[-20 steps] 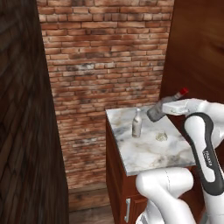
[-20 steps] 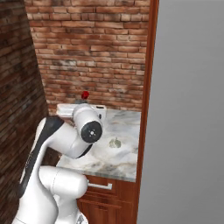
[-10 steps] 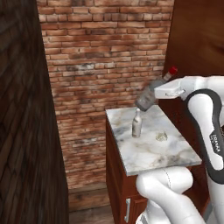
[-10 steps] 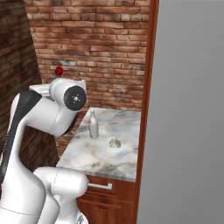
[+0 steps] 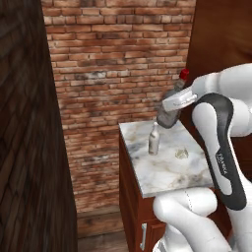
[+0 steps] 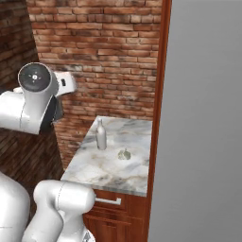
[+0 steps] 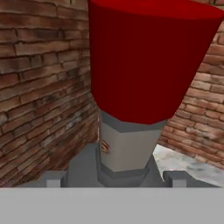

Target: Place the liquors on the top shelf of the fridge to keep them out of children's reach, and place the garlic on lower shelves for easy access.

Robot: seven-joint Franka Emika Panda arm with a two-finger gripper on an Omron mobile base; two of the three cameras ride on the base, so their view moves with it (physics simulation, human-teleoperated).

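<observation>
I am clamping my gripper [image 5: 173, 109] on the dark grey bottle [image 5: 170, 112], now lifted off the marble counter [image 5: 162, 170] and tilting above it. The cream bottle [image 5: 154, 140] and garlic [image 5: 181, 154] are waiting on that counter, so I judge the fridge [image 6: 205, 123] trip comes next.

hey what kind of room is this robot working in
Most likely a home kitchen. A marble countertop sits on a dark wood cabinet against a brick wall, a tall grey fridge door stands beside it, and a pale bottle and a garlic bulb rest on the counter.
</observation>
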